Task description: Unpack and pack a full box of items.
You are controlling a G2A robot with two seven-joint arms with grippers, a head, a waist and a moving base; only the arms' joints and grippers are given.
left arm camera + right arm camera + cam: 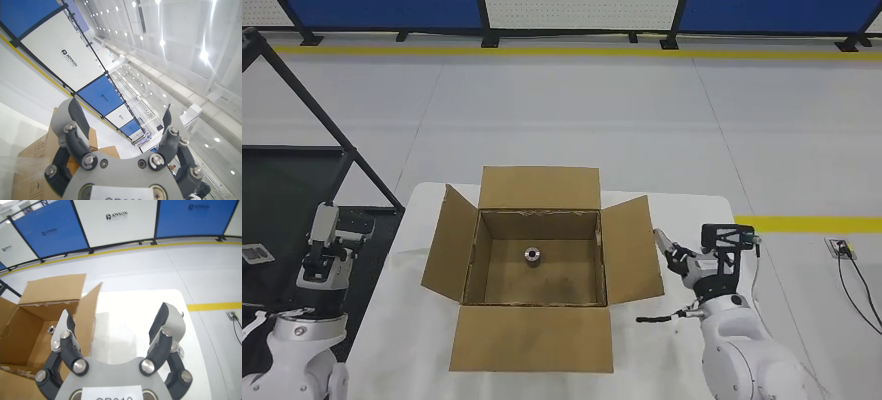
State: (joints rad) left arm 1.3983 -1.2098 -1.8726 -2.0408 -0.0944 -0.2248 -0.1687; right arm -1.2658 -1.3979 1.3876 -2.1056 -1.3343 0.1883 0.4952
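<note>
Plain tan-brown cardboard box (539, 187) with a few black handling symbols on its outside, sitting on a white rectangular table (637, 360). Inside the box is one small shiny silver metal ring (532, 256). The left gripper (121, 103) and right gripper (115, 308) either side of the box are light grey with black ribbed pads (158, 319). Way behind the box are black-framed partition panels (56, 49), blue ones and dotted white ones, and a yellow floor stripe (572, 50) on pale grey.
</note>
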